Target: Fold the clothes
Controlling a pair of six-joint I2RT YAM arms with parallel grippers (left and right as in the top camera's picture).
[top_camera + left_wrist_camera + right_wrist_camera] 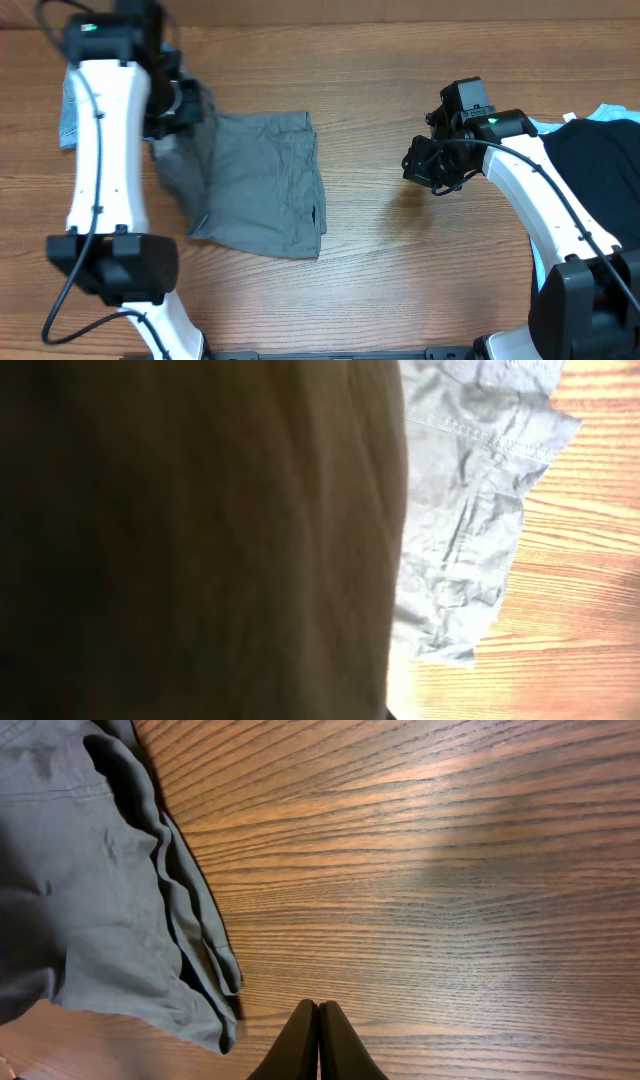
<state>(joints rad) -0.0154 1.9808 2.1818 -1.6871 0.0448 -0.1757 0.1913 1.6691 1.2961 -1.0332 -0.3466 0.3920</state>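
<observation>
Wood table point(400, 270) w/ grey shorts point(260, 185) lying left of centre, rumpled. Left gripper point(188, 100) is at the shorts' top-left corner, cloth bunched up to it; its wrist cam is smothered by fabric, so can't tell its grip. Right gripper point(318, 1038) is clenched, empty, over bare wood right of the shorts, not touching. Black garment point(600, 170) at far right.
</observation>
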